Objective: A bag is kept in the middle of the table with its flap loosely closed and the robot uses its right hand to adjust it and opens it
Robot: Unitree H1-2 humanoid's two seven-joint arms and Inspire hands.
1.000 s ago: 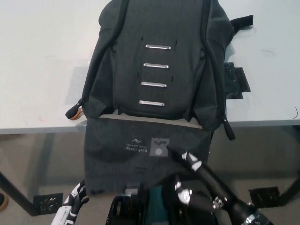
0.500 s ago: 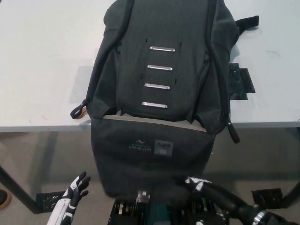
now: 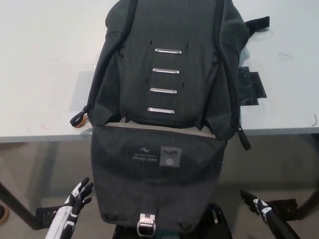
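Currently the dark grey bag [image 3: 169, 79] lies flat on the white table [image 3: 45, 74], its body spread across the middle of the tabletop and reaching the near edge. Four short metal bars [image 3: 164, 79] run in a ladder down the middle of the bag's front panel. Its flap [image 3: 154, 174] is turned out over the table's near edge and hangs down in front of it, showing a printed logo and a small grey patch near the fold, with a metal clasp [image 3: 147, 222] at the flap's lowest point. A black strap end [image 3: 256, 23] sticks out from the bag's far right corner, and an orange-lined loop [image 3: 79, 118] pokes out at its near left side. A patch of black tape [image 3: 250, 87] sits on the table just right of the bag.

The black right hand [image 3: 259, 204] is low and to the right of the hanging flap, clear of it, fingers spread and holding nothing. The white left hand [image 3: 77, 196] rests below and left of the flap, fingers likewise apart and empty.
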